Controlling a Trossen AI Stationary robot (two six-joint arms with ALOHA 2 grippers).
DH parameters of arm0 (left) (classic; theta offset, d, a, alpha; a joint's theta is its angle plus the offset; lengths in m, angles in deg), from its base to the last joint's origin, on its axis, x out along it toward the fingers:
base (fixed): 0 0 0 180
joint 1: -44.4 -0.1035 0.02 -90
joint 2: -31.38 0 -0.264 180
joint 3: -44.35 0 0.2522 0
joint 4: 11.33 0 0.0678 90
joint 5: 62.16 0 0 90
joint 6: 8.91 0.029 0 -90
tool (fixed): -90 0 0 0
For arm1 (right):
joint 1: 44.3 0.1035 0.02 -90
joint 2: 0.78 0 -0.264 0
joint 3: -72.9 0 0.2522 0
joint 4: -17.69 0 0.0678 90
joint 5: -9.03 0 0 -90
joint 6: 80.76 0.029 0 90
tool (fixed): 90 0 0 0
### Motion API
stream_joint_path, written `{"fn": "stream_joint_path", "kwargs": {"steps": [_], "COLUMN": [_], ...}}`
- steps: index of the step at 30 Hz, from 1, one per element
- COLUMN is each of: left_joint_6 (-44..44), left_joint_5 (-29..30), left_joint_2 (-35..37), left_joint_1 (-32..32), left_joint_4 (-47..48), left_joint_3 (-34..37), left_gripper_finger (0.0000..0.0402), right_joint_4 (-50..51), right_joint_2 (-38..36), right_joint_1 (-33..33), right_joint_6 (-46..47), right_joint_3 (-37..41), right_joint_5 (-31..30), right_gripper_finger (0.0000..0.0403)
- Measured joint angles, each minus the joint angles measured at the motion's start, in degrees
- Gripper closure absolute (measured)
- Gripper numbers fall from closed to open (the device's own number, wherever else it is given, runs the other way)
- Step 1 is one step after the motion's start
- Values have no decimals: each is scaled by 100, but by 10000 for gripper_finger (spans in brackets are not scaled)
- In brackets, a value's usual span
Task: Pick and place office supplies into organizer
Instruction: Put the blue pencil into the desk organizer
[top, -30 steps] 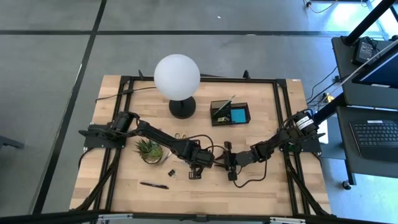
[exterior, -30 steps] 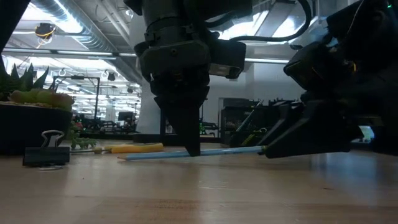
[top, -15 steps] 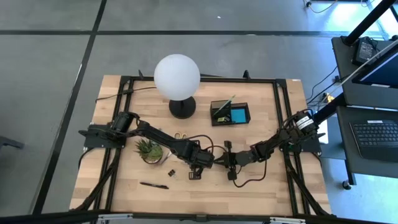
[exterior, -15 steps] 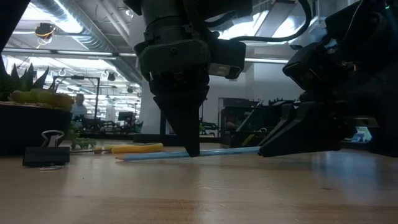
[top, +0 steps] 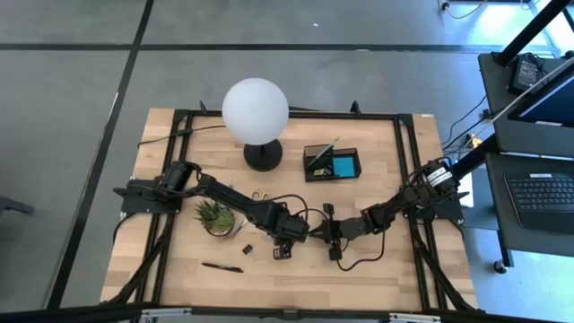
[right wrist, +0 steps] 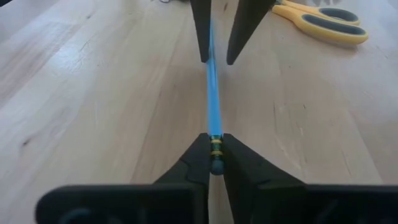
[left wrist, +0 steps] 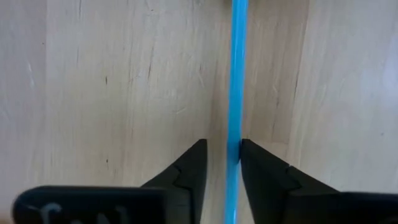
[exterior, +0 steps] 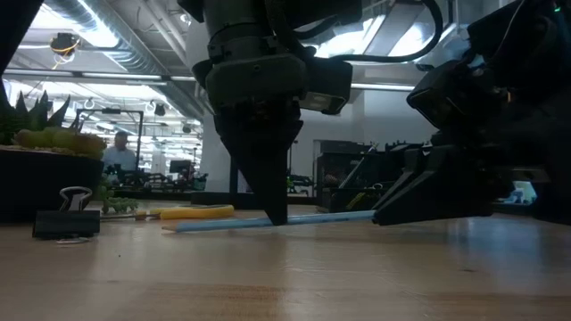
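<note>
A blue pencil (exterior: 321, 218) lies flat on the wooden table, between the two arms. My left gripper (left wrist: 222, 163) points straight down over its middle, narrowly open, with one finger on each side of the shaft (right wrist: 210, 37). My right gripper (right wrist: 215, 155) lies low along the table and is shut on the pencil's eraser end. The yellow-handled scissors (right wrist: 317, 18) lie flat beyond the pencil. The black organizer (top: 332, 163) stands at the far side and holds a blue pad and a pen. My left gripper stands astride the pencil's middle from above. The shaft (left wrist: 236, 124) runs close along one finger (left wrist: 252, 163), and I cannot tell whether they touch. My right gripper pinches the pencil's eraser end (right wrist: 215, 149) between its two fingertips. It comes level from the table's right, its fingers along the pencil, which lies on the table.
The white globe lamp (top: 256, 108) stands far left of the organizer. The potted plant (top: 215, 215) sits on the near side of my left arm. A binder clip (exterior: 67, 218) lies near the left gripper, and a black pen (top: 221, 266) lies by the near edge.
The pencil has slid a little along its own length toward the table's left edge, together with my right gripper at its eraser end. My left gripper has stayed over it.
</note>
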Motion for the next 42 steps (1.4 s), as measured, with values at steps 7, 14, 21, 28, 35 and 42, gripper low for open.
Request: {"fn": "stream_joint_path", "kwargs": {"steps": [7, 14, 21, 28, 35, 42], "left_joint_6": [11, 14, 70, 185, 271, 271], "left_joint_5": [-271, -913, -961, -867, -846, -822], "left_joint_2": [0, 0, 115, 499, 568, 568], "left_joint_1": [0, -2, 0, 0, 2, 2], "left_joint_4": [2, 7, 16, 63, 68, 82], "left_joint_3": [0, 0, -4, -24, -26, -26], "left_gripper_finger": [272, 261, 261, 262, 261, 263], "right_joint_4": [2, 2, 4, 41, 52, 57], "right_joint_2": [0, -2, -2, -4, -4, -4], "right_joint_1": [0, 2, 2, 0, -4, -4], "right_joint_6": [-4, 0, -10, -2, -7, -9], "right_joint_3": [0, 0, 0, 0, 2, 4], "right_joint_5": [-2, 13, 8, -26, -57, -46], "right_gripper_finger": [371, 365, 367, 362, 371, 367]}}
